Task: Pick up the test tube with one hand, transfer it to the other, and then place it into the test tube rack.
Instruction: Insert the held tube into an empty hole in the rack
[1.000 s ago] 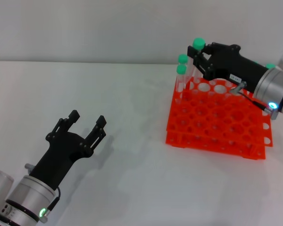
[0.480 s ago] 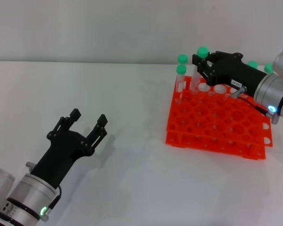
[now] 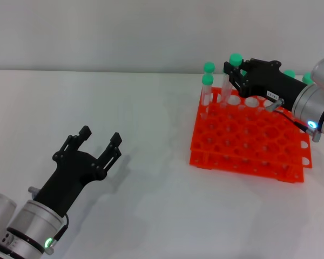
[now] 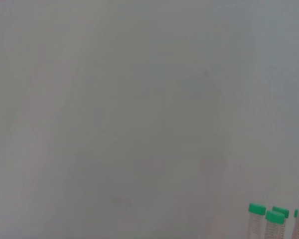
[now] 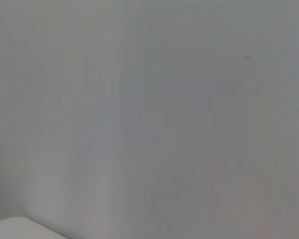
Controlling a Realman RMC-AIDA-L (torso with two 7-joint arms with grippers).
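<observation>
Right gripper holds test tube, seemingly over rack's far edge.

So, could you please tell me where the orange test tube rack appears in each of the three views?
Head view: the test tube rack sits right of centre on the table, the right gripper over its far-left corner.
Left wrist view: rack itself not visible; only green-capped tubes at the lower right corner.
Right wrist view: not in it.
Shared landmark: the green caps.
</observation>
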